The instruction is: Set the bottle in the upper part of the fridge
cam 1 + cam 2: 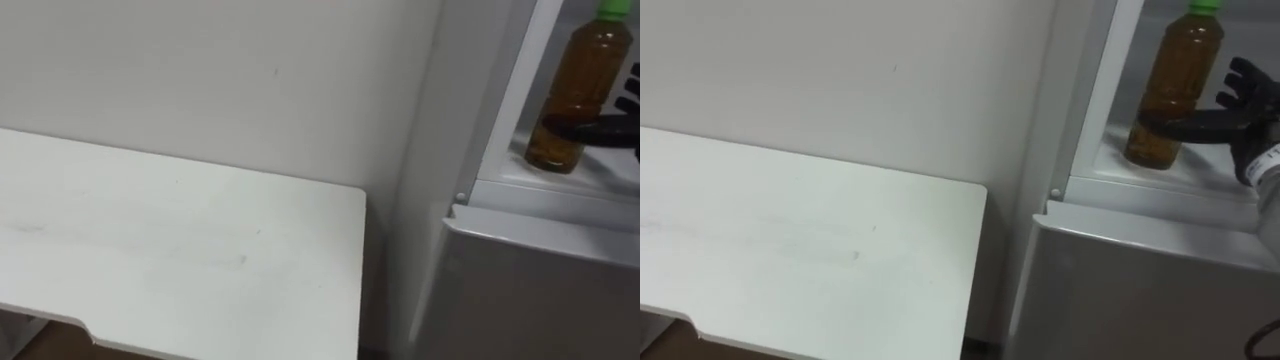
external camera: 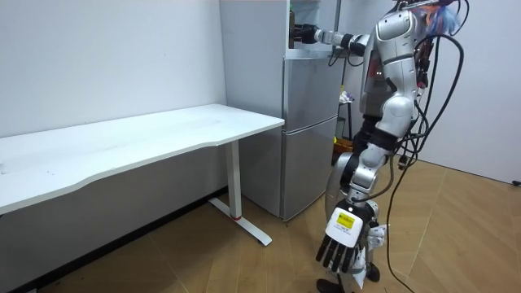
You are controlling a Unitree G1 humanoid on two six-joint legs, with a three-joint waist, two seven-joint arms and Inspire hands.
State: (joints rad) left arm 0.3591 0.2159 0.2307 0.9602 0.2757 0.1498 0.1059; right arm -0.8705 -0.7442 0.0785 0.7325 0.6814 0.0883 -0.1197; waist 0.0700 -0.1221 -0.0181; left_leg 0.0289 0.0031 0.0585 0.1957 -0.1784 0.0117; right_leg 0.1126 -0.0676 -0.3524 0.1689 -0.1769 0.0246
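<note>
A clear bottle point(image 1: 1168, 90) of brown drink with a green cap stands upright on the white shelf point(image 1: 1170, 178) of the open upper fridge compartment. My right hand point(image 1: 1243, 95) reaches in from the right. Its thumb lies straight across the front of the bottle's lower part, while the other fingers are spread and apart from the bottle's right side. In the room view I stand in front of the fridge point(image 2: 309, 122) with the right hand point(image 2: 303, 34) stretched into the top compartment. My left hand point(image 2: 342, 244) hangs low by my side with relaxed fingers.
The grey lower fridge door point(image 1: 1140, 290) is closed below the shelf. A long white table point(image 1: 150, 250) stands against the wall on my left, its corner close to the fridge side. The floor is wood.
</note>
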